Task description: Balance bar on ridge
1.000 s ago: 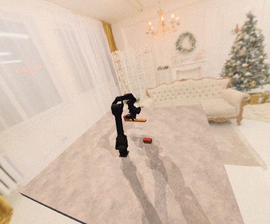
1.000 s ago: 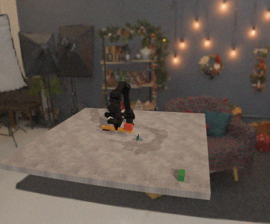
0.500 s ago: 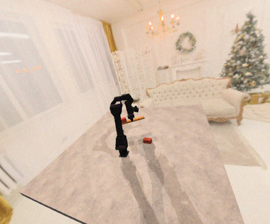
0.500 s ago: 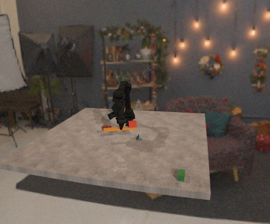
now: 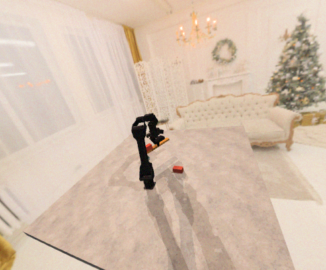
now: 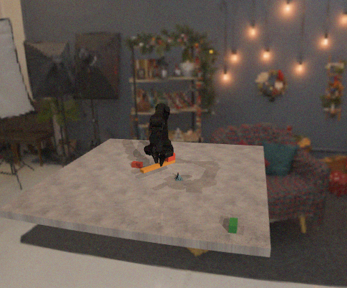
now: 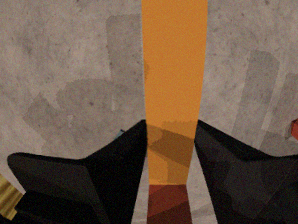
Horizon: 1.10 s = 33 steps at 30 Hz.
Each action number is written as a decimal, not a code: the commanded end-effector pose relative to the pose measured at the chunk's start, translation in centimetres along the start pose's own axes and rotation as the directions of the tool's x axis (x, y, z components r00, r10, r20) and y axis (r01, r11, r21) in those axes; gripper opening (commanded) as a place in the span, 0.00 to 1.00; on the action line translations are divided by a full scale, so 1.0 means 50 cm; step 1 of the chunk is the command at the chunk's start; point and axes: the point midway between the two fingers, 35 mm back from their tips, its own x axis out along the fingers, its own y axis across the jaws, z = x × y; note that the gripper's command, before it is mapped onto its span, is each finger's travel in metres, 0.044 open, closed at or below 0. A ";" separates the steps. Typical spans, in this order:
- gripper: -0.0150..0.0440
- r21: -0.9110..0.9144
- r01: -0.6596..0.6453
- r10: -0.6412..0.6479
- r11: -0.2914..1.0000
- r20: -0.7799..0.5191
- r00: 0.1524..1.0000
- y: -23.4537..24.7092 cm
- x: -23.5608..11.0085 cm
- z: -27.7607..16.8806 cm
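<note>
An orange bar [image 5: 164,142] [image 6: 149,168] [image 7: 174,60] with a red block [image 5: 149,147] [image 6: 171,157] [image 7: 169,201] at one end hangs above the table. My gripper [image 5: 157,144] [image 6: 161,165] [image 7: 170,125] is shut on the bar, nearer its red end, and the bar's shadow lies apart below it. The ridge is a small teal piece [image 6: 178,177] on the table, to the right of the bar and in front of it in the exterior view. Only a sliver of the ridge [image 7: 120,133] shows beside the left finger in the wrist view. The bar is not over the ridge.
A loose red block [image 5: 178,169] [image 6: 137,165] [image 7: 295,129] lies on the table [image 5: 218,201] [image 6: 106,200] near the bar's plain end in the exterior view. A green block [image 6: 233,226] stands near the table's front right corner in that view.
</note>
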 end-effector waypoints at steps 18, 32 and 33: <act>0.25 -0.734 0.001 0.001 0.680 0.003 1.000 0.050 -0.001 -0.040; 0.25 -0.982 0.000 0.003 0.190 0.001 1.000 0.093 -0.002 -0.075; 0.25 -0.989 0.000 0.003 0.151 0.001 1.000 0.096 -0.002 -0.078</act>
